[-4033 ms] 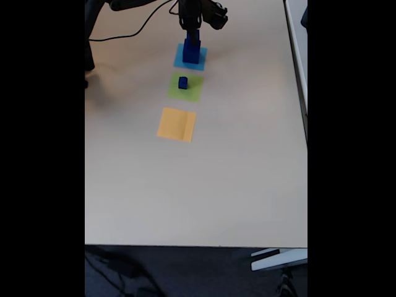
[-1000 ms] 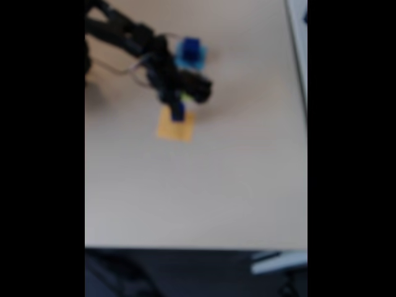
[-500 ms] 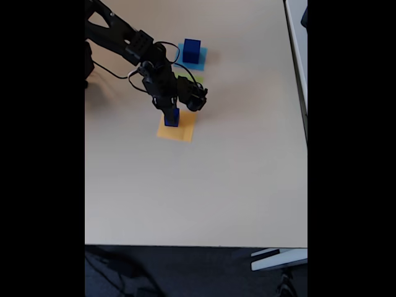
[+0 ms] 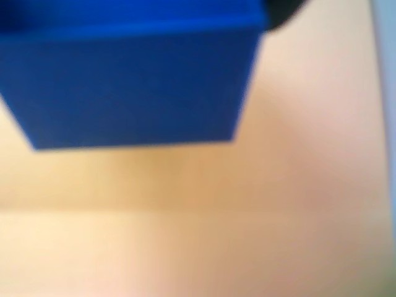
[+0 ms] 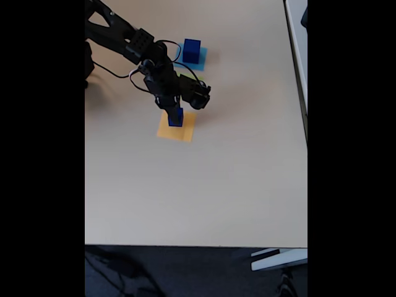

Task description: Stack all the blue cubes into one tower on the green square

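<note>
1. In the fixed view the black hand point(image 5: 176, 115) pinches a small dark blue cube point(image 5: 176, 117) over the flat orange square patch point(image 5: 176, 126).
2. A larger dark blue cube point(image 5: 192, 49) sits at twelve o'clock on the flat light-blue patch point(image 5: 200, 60).
3. Lower gently and settle the cube flat before letting go.

A beige table point(image 5: 204, 185) takes up most of the fixed view, with a dark floor point(image 5: 185, 272) below its near edge. An orange patch point(image 5: 185, 131) lies on the table, and a light-blue patch point(image 5: 202, 60) lies farther back near the far edge. A black cable point(image 5: 114, 73) curves over the table at the upper left, and a pale bar point(image 5: 278, 258) sticks out at the lower right; in the wrist view the table point(image 4: 247, 235) is a blurred tan surface
</note>
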### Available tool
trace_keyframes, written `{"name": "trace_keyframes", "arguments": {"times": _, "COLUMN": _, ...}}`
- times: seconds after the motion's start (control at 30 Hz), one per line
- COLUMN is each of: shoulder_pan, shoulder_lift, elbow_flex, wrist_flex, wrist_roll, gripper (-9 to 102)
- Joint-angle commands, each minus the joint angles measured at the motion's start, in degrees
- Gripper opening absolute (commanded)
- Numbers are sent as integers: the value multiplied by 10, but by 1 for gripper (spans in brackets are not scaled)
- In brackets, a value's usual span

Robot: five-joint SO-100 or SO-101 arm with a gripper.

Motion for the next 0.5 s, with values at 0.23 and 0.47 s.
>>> {"name": "trace_keyframes", "arguments": {"times": 0.23, "shoulder_pan": 2, "shoulder_lift": -7, "elbow_flex": -34, "wrist_flex": -6, "wrist_roll": 4, "gripper": 9}}
{"name": "trace_keyframes", "arguments": {"times": 0.47, "shoulder_pan": 2, "shoulder_lift": -9, "elbow_flex": -35, "wrist_flex": -10, "wrist_roll": 4, "gripper": 9}}
